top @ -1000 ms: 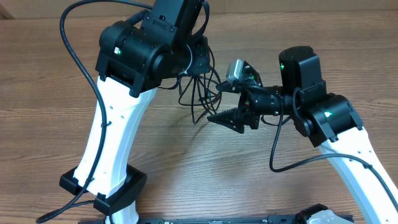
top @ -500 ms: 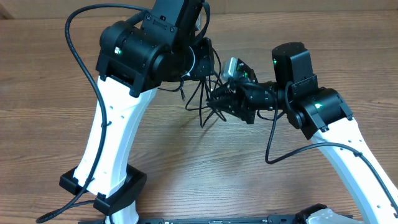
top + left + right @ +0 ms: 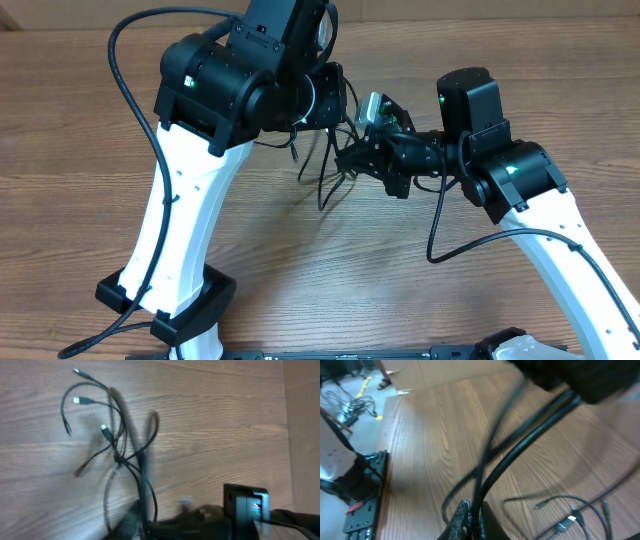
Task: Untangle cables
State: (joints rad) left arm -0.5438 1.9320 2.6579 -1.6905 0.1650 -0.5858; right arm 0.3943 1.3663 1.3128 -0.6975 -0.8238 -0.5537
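Note:
Thin black cables point(image 3: 322, 178) hang in a tangled bunch between the two arms, their lower loops above the wooden table. My right gripper point(image 3: 347, 160) comes in from the right and is shut on two strands; in the right wrist view its fingers point(image 3: 471, 516) pinch the cables point(image 3: 520, 455) at the bottom edge. Loose plug ends point(image 3: 568, 521) hang above the wood. In the left wrist view the cables point(image 3: 120, 450) spread out with small plugs at the upper left. My left gripper point(image 3: 330, 95) sits above the bunch, and its jaws are hidden by the arm and by blur.
The left arm's white column and black base point(image 3: 165, 300) stand at the front left. The right arm point(image 3: 540, 210) fills the front right. Thick black arm cables point(image 3: 125, 90) loop beside both arms. The table's left edge point(image 3: 385, 435) shows, with floor clutter beyond.
My right gripper has shut on the cables. The hanging strands have shifted a little. The left arm has stayed in place.

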